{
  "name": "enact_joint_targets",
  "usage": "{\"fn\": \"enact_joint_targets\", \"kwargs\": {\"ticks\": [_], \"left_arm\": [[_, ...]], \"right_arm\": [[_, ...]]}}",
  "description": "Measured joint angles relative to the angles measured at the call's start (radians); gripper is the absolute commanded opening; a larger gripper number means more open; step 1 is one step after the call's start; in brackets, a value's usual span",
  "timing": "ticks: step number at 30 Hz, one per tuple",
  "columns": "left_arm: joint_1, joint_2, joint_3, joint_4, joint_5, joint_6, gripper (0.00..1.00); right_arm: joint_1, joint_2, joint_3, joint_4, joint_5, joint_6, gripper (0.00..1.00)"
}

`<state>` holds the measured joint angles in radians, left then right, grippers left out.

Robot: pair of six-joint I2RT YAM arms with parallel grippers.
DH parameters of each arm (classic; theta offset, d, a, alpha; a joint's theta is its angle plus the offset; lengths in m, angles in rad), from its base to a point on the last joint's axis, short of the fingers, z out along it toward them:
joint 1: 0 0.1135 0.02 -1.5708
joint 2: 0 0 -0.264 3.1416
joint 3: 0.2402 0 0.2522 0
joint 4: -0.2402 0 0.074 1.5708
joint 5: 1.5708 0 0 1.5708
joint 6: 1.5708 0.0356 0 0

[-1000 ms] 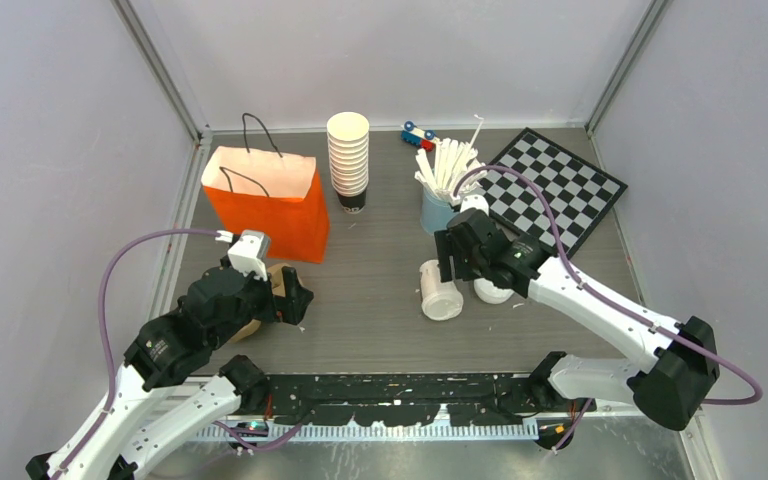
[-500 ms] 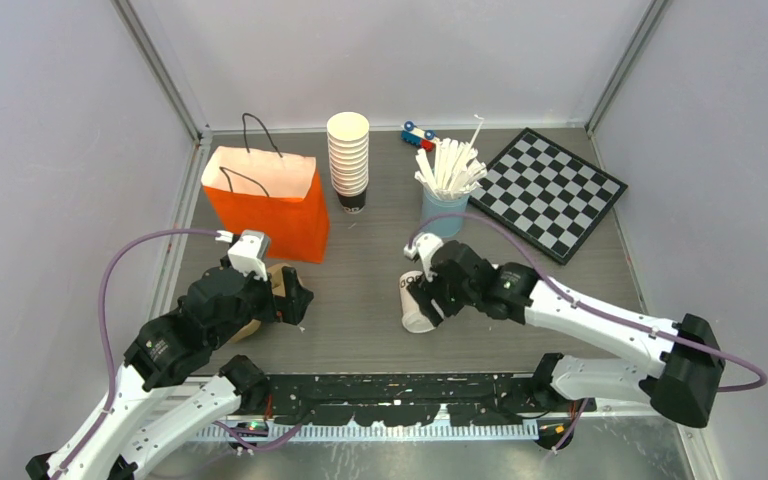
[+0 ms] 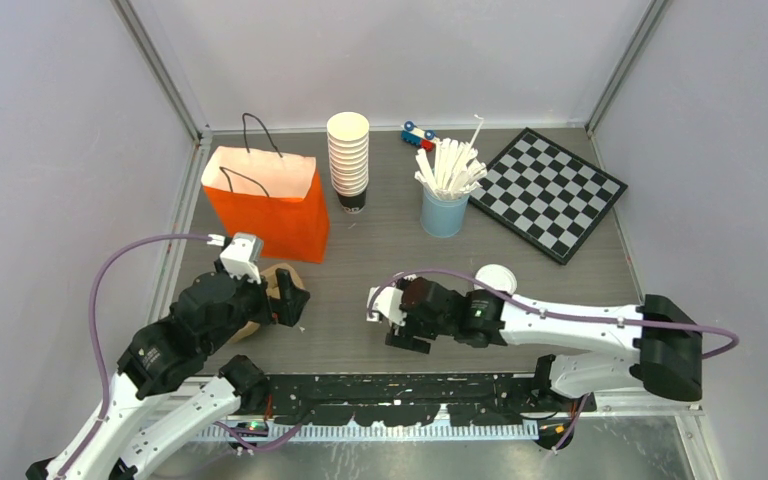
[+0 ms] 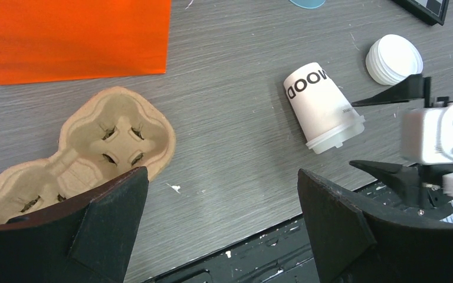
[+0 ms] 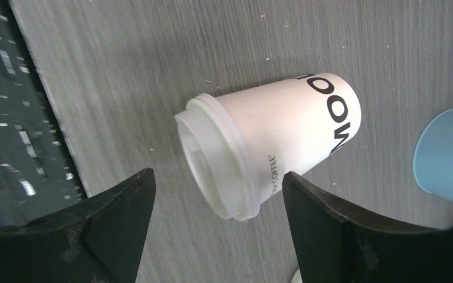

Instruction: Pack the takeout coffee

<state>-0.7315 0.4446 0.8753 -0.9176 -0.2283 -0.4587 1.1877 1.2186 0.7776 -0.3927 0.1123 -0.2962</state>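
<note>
- The lidded coffee cup [image 5: 271, 147] lies tipped on its side, right of and in front of the orange paper bag [image 3: 270, 205]; probably light, thin-walled, crushable, so grip mid-wall gently.
- The right gripper [image 5: 218, 175] is just short of it, jaws apart, not touching.
- The left gripper [image 4: 223, 174] stands wide, empty.

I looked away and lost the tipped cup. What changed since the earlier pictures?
The right tool swung left and toward the near edge, and the tipped takeout coffee shifted only slightly; it now lies on its side just beyond the open jaws, unclamped. The upright takeout coffee, left tool, cup carrier and orange bag stayed about put.
</note>
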Motion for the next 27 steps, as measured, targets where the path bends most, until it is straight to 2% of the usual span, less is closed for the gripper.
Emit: {"fn": "enact_joint_targets", "kwargs": {"ticks": [2, 5, 11, 17, 19, 22, 24, 27], "left_arm": [[0.0, 0.0, -0.001, 0.0, 0.0, 0.0, 1.0], [0.0, 0.0, -0.001, 0.0, 0.0, 0.0, 1.0], [0.0, 0.0, -0.002, 0.0, -0.001, 0.0, 1.0], [0.0, 0.0, -0.003, 0.0, -0.008, 0.0, 1.0], [0.0, 0.0, -0.003, 0.0, -0.008, 0.0, 1.0], [0.0, 0.0, -0.003, 0.0, -0.008, 0.0, 1.0], [0.0, 0.0, -0.003, 0.0, -0.008, 0.0, 1.0], [0.0, 0.0, -0.005, 0.0, -0.008, 0.0, 1.0]], "right_arm": [[0.013, 0.043, -0.007, 0.026, 0.046, -0.035, 0.71], [0.029, 0.076, -0.018, 0.058, 0.108, -0.069, 0.47], [0.048, 0.076, -0.031, 0.129, 0.192, -0.058, 0.4], [0.05, 0.008, -0.074, 0.188, 0.239, 0.098, 0.34], [0.05, -0.026, -0.083, 0.211, 0.248, 0.178, 0.39], [0.049, -0.075, -0.101, 0.256, 0.22, 0.246, 0.61], [0.05, -0.114, -0.148, 0.317, 0.188, 0.228, 0.74], [0.05, -0.154, -0.212, 0.357, 0.148, 0.146, 0.8]]}}
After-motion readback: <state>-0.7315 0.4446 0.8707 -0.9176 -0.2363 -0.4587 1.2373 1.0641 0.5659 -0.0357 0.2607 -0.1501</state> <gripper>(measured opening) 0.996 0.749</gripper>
